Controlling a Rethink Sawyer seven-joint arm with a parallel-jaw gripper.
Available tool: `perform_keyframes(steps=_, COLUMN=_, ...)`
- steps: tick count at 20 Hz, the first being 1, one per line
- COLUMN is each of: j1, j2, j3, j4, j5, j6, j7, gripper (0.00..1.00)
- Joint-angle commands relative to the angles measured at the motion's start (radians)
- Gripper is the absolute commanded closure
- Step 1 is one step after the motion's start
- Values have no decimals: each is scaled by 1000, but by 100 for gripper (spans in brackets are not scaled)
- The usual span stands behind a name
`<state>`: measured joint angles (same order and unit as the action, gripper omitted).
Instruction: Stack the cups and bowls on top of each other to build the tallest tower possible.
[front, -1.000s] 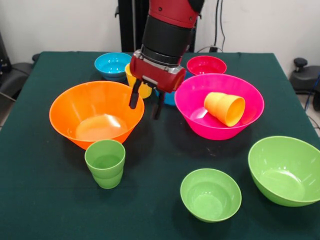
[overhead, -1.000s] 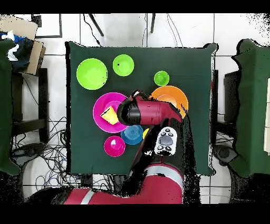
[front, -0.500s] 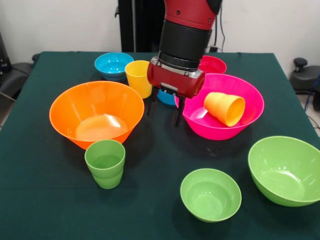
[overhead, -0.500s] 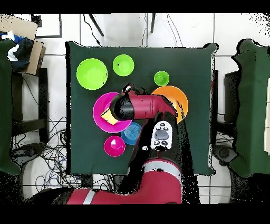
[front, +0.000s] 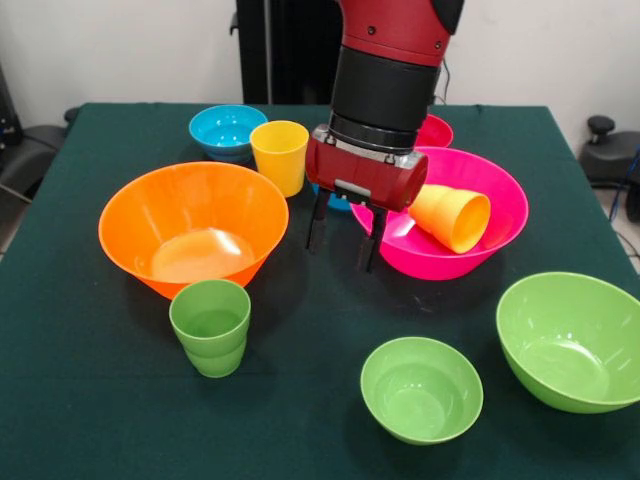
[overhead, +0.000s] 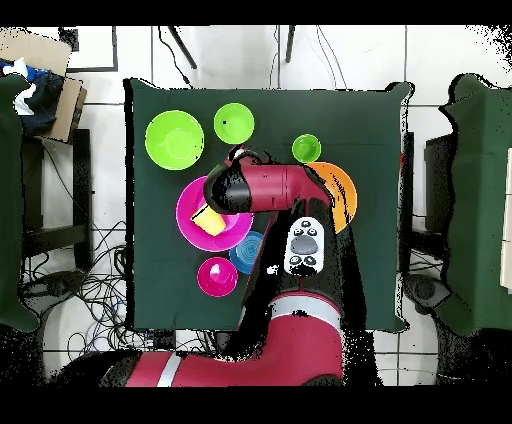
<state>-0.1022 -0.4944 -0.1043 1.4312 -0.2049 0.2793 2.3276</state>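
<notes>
At the pink bowl's (front: 470, 235) nine-o'clock rim, the gripper (front: 346, 233) hangs empty, fingers spread. Inside lies a tipped orange cup (front: 452, 216). Likely approach step; next, shift toward three o'clock, lower, close on it.

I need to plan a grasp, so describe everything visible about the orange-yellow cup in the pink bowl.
The orange-yellow cup is a small tapered tumbler of glossy plastic. It lies tipped on its side inside the large hot pink bowl, its open mouth facing the front right. It rests on the bowl's inner wall. The gripper hangs open beside it, not touching.
</notes>
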Motion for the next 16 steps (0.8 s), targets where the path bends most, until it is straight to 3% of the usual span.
perform_keyframes(steps=1, j1=-17, j2=71, j3=122, j4=-110, j5=-83, j6=146, j7=-170, gripper=0)
perform_keyframes(steps=5, j1=-41, j2=65, j3=137, j4=-123, j5=-88, j6=182, j7=-201, gripper=0)
perform_keyframes(steps=16, j1=-95, j2=44, j3=165, j4=-93, j5=-123, j6=171, j7=-240, gripper=0)
